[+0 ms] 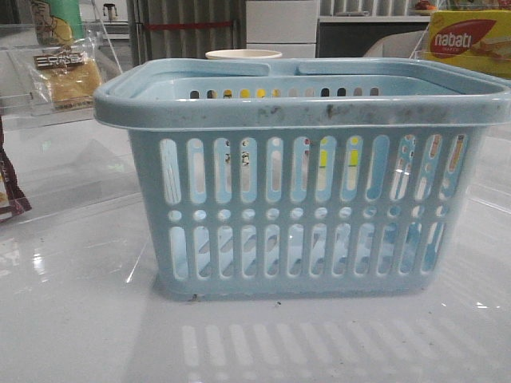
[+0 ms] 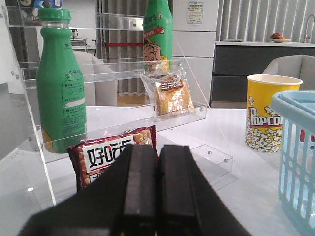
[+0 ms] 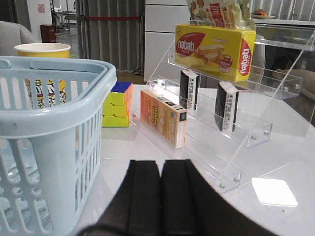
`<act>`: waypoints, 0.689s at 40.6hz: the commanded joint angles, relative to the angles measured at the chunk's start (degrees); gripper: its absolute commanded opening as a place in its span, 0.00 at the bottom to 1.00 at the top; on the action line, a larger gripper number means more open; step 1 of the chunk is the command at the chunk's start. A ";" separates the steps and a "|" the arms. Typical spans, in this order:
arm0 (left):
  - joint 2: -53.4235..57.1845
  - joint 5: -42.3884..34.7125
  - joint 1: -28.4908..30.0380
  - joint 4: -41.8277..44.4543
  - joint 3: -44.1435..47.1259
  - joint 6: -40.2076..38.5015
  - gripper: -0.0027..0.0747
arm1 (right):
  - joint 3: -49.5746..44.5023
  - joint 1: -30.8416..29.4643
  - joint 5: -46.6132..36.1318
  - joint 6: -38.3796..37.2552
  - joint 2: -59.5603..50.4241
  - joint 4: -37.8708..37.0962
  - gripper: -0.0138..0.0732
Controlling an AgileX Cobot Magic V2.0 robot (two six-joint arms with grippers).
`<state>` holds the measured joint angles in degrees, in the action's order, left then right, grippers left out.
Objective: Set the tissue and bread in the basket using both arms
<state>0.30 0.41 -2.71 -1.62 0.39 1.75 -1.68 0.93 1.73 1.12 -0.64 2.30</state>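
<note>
The light-blue basket [image 1: 303, 108] stands mid-table; it also shows in the left wrist view [image 2: 298, 147] and the right wrist view [image 3: 54, 98]. The bread [image 2: 171, 96], a clear packet with a golden slice, leans on a clear acrylic shelf at the far left [image 1: 68, 76]. Two dark tissue packs [image 3: 188, 88] [image 3: 226, 105] stand upright on the right acrylic shelf. My left gripper [image 2: 157, 152] is shut and empty, short of the bread with a snack bag between. My right gripper [image 3: 161, 167] is shut and empty, beside the basket and short of the tissue shelf. Neither gripper shows in the front view.
A dark red snack bag [image 2: 108, 155] stands just beyond the left fingers. Green bottles [image 2: 59, 88] stand on the left shelf. A popcorn cup [image 2: 268, 113] is behind the basket. A nabati box [image 3: 216, 46], an orange box [image 3: 162, 117] and a colour cube [image 3: 117, 104] are near the right shelf.
</note>
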 commanded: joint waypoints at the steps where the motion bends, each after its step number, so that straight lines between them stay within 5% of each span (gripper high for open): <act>1: 1.00 -5.03 -0.42 -0.11 0.30 -0.34 0.15 | 0.35 -0.21 -5.33 0.14 -1.11 -0.30 0.19; 28: 1.00 -5.03 -0.42 -0.11 0.30 -0.34 0.15 | 0.35 -0.21 -7.04 0.14 -1.11 -0.37 0.19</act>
<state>0.30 0.41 -2.71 -1.62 0.39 1.75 -1.68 0.93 1.41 1.12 -0.64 2.30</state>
